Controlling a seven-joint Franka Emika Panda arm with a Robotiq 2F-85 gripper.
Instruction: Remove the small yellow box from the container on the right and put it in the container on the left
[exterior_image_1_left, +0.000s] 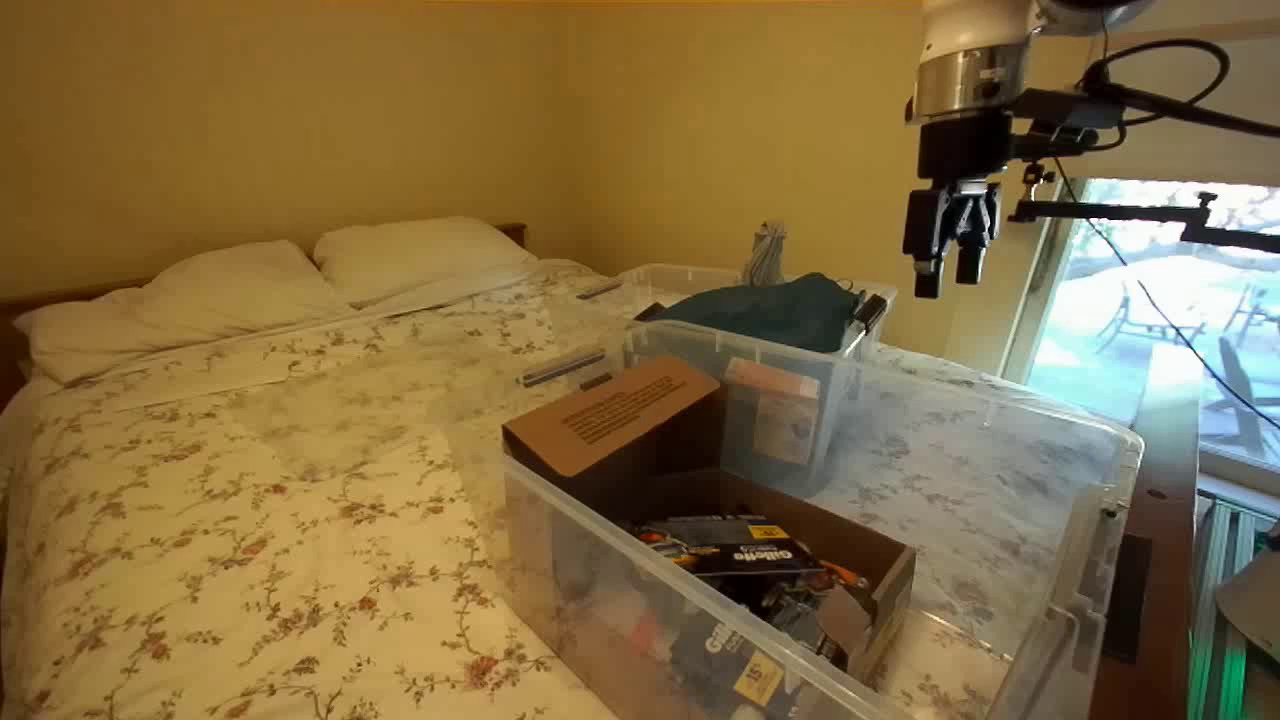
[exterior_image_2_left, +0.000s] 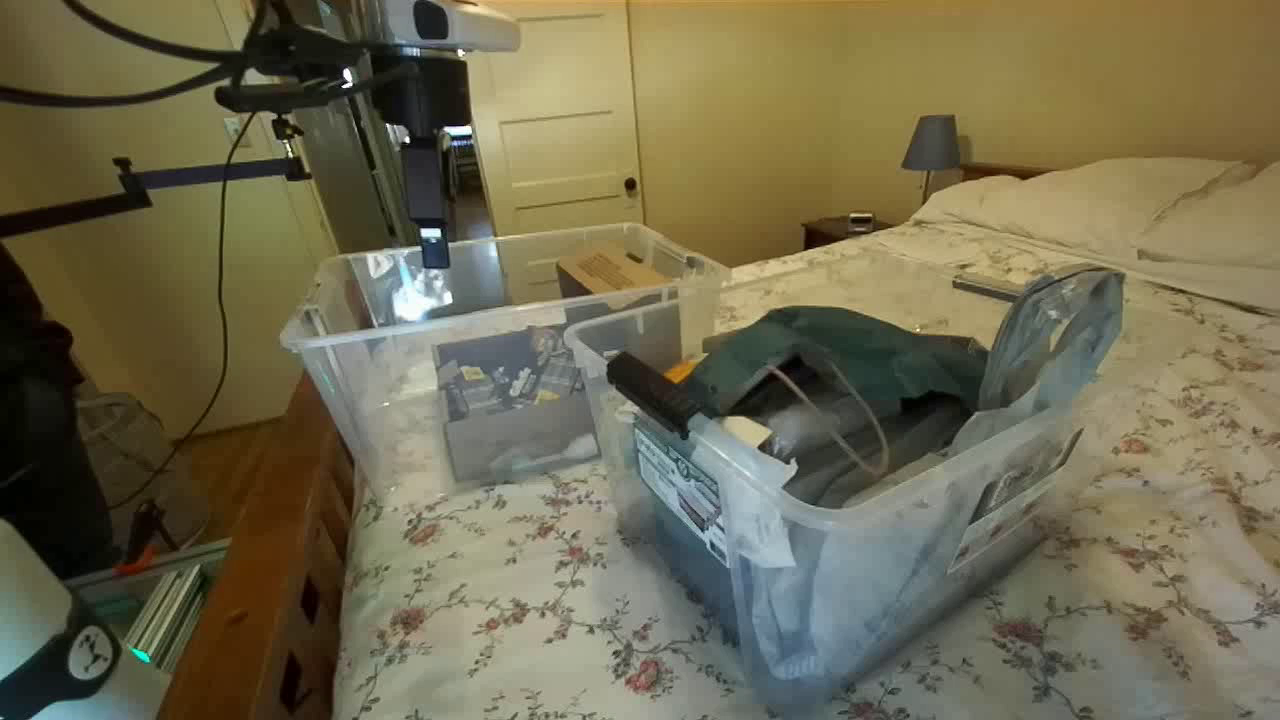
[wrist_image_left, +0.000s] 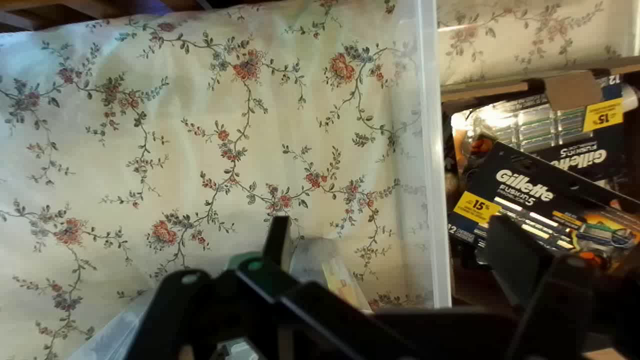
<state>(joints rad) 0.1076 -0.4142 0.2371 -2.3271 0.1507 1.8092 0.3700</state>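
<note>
A clear container with razor packs (exterior_image_1_left: 1128, 480) stands on the bed; it also shows in an exterior view (exterior_image_2_left: 640, 235) and the wrist view (wrist_image_left: 432, 150). A second clear container (exterior_image_1_left: 735, 350) holds dark green cloth; it also shows in an exterior view (exterior_image_2_left: 850, 600). In it a small yellow-orange thing (exterior_image_2_left: 682, 372) peeks out beside the cloth, mostly hidden; I cannot tell whether it is the small yellow box. My gripper (exterior_image_1_left: 948, 268) is open and empty, high above the containers; it also shows in an exterior view (exterior_image_2_left: 434, 250) and the wrist view (wrist_image_left: 392, 237).
An open cardboard box (exterior_image_1_left: 612, 410) with Gillette packs (wrist_image_left: 525, 190) stands in the razor container. A black handle (exterior_image_2_left: 650, 392) and a grey plastic bag (exterior_image_2_left: 1060, 320) rise at the cloth container's rim. The wooden bed frame (exterior_image_2_left: 270, 520) runs alongside.
</note>
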